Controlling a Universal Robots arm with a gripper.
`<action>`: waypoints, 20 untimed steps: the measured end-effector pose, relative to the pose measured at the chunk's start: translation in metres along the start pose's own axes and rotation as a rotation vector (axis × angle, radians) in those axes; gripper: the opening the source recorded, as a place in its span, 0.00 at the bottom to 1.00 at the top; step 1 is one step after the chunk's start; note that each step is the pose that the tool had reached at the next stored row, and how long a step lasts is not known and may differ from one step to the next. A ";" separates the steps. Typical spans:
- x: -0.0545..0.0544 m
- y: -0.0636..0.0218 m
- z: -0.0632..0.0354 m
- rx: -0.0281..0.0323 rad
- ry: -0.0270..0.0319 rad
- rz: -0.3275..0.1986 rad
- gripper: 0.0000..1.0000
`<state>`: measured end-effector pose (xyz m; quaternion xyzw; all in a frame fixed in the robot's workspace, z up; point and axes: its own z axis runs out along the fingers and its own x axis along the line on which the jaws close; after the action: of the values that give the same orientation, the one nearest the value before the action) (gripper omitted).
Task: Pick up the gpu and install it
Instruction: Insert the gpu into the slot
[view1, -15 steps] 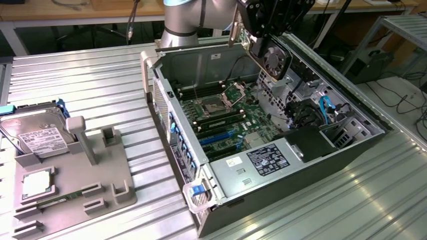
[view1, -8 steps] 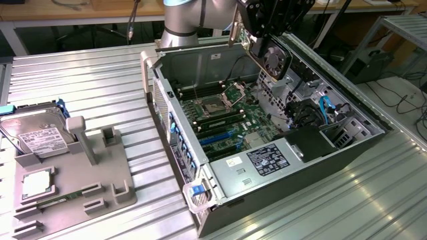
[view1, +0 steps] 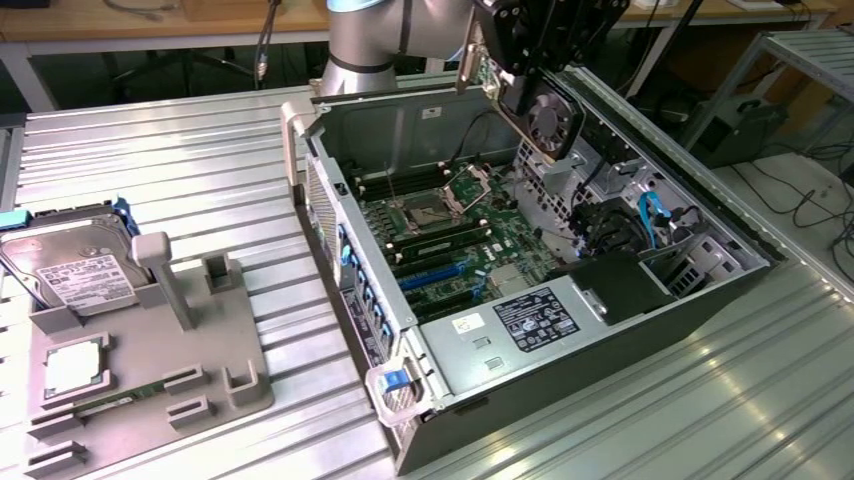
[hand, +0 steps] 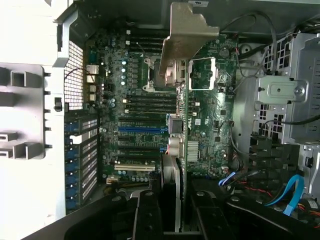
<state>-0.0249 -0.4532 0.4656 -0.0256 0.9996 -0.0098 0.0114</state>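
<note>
The jaws are clamped on the gpu (view1: 549, 112), holding it on edge above the open computer case (view1: 574, 400) that lies on the table (view1: 174, 160). The card hangs over the motherboard (view1: 447, 215) and is not yet seated. To do this well, I would keep it square, with its lower edge along an expansion slot (hand: 142, 128), its silver end bracket (hand: 186, 40) meeting the rear openings, and cables kept clear.

gpu (view1: 545, 108) over computer case (view1: 400, 118)
</note>
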 end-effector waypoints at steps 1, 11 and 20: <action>0.000 0.0000 0.0000 -0.0003 -0.0002 -0.009 0.28; 0.000 0.0000 0.0000 -0.0029 -0.0026 -0.126 0.28; 0.000 0.0000 0.0000 -0.0051 -0.0045 -0.227 0.28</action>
<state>-0.0249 -0.4532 0.4656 -0.1386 0.9902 -0.0084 0.0124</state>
